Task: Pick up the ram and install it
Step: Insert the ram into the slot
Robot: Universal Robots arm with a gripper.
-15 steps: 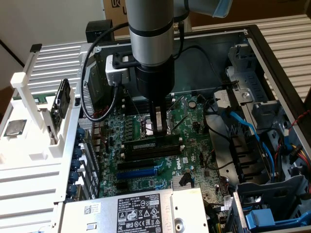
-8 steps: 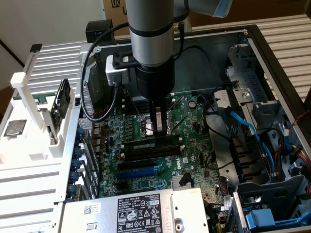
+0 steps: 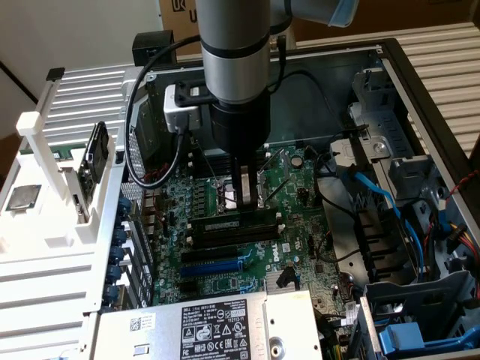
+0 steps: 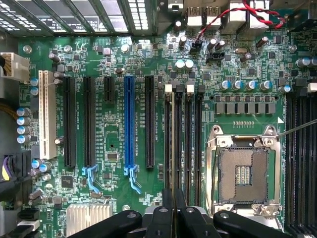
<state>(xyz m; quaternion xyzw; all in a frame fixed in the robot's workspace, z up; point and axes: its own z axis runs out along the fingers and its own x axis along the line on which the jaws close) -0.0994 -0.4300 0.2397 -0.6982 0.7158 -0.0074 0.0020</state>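
The ram point(image 3: 225, 226) is a dark-green stick with a white label strip. It stands on edge along the black memory slots point(image 3: 232, 236) of the motherboard point(image 3: 300, 240), inside the open computer case. My gripper point(image 3: 245, 202) comes straight down on its middle, with the fingers shut on its upper edge. In the wrist view the ram point(image 4: 173, 148) shows edge-on as a thin dark line running away from my gripper point(image 4: 173, 210), in line with the memory slots point(image 4: 188, 144). How deep it sits in the slot cannot be told.
The open processor socket point(image 4: 242, 173) lies right beside the memory slots, and the blue expansion slot point(image 4: 130, 124) is on their other side. A labelled power supply point(image 3: 217, 326) sits at the front. Blue cables and drive bays point(image 3: 390, 202) are on the exterior view's right, and a white rack point(image 3: 45, 187) on its left.
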